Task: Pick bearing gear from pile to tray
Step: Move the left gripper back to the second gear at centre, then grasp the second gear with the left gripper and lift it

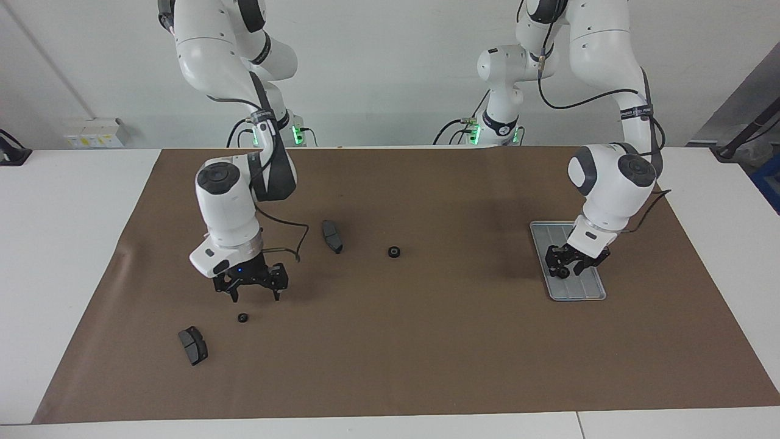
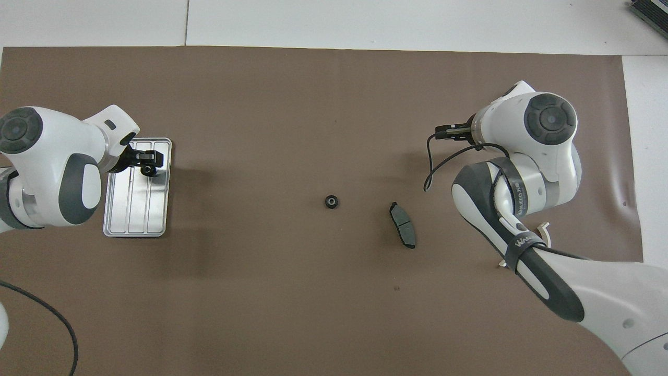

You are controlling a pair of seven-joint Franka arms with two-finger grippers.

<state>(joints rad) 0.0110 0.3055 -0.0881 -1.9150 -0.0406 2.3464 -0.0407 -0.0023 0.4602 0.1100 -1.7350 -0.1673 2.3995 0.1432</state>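
Brown matting (image 1: 426, 366) covers the white table (image 1: 73, 244) before both arms, and on it the pile lies as a loose scatter. One small black gear (image 1: 242, 317) rests near the right arm's end, close to a dark brake pad (image 1: 192, 345) that lies slightly farther from the robots; a second gear (image 1: 394, 251) sits toward the middle of the mat beside another brake pad (image 1: 332, 236). A white curved bracket (image 2: 543, 228) shows only as a sliver under the right arm in the overhead view. The right gripper (image 1: 251, 291) hangs above the mat just beside the first gear, its fingers spread wide and holding nothing. To do this step well, the gripper should, by judgement, be centred over the gear with the fingers straddling it, then lowered straight down until the tips nearly touch the mat before closing, since so small a round part may roll or squirt aside under an off-centre pinch; the nearby brake pad should stay clear of the fingers. At the left arm's end stands the ridged metal tray (image 1: 594, 292). The left gripper (image 1: 568, 263) is low over it with a small dark round part, seemingly a gear, at its fingertips; whether its fingers clasp or release this part cannot be told.
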